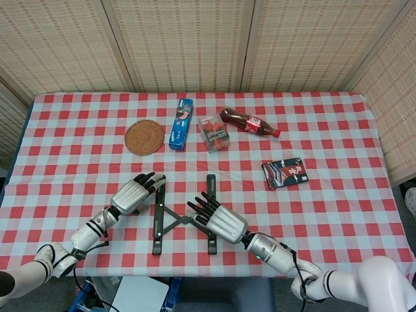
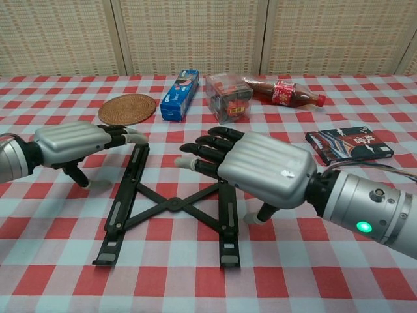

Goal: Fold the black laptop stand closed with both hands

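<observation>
Both views are bright and evenly lit, with soft light from above. Shadows on the bench (image 1: 338,130) are faint and short, lying close under the hands. Mild sheen shows on the right hand (image 2: 264,168) and the bottle (image 2: 285,92). Focus is sharp throughout; the chest view stretches near objects large.

probably a staged test room: checkered tablecloth (image 1: 338,214), woven screens (image 1: 188,42) behind.

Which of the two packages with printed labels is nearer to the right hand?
The dark flat packet, lying alone toward the table's right side; the blue box lies farther from the right hand, beside the woven coaster.
</observation>
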